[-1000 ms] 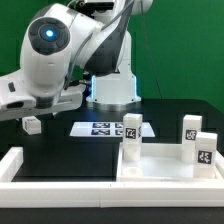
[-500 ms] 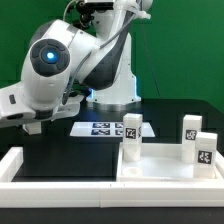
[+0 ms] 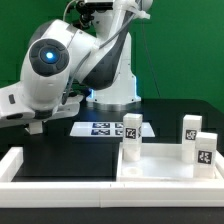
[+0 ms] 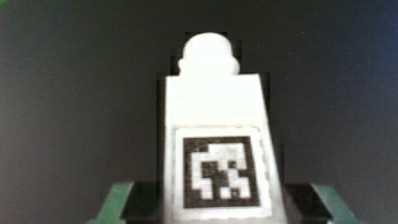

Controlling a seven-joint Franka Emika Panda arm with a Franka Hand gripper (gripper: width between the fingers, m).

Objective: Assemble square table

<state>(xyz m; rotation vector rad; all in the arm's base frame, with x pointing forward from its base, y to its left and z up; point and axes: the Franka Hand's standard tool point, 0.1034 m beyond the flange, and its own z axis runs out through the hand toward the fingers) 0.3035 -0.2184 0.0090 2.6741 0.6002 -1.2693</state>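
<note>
The white square panel (image 3: 160,165) sits at the front of the exterior view's right with three chunky tagged legs standing on it, one at its left (image 3: 131,138) and two at its right (image 3: 203,148). My gripper (image 3: 34,125) hangs at the exterior view's left, above the black table. It is shut on a fourth white leg (image 4: 217,130). In the wrist view the leg fills the middle, with its tag facing the camera and a rounded peg at its far end. The green fingers (image 4: 121,203) press its sides.
The marker board (image 3: 100,128) lies flat behind the panel. Long white border bars (image 3: 30,172) run along the front and the exterior view's left. The robot's base (image 3: 113,92) stands at the back. A green wall is behind.
From one second ago to half a second ago the arm swung and the gripper moved down to the leg. Since then the fingers have closed on the leg.
</note>
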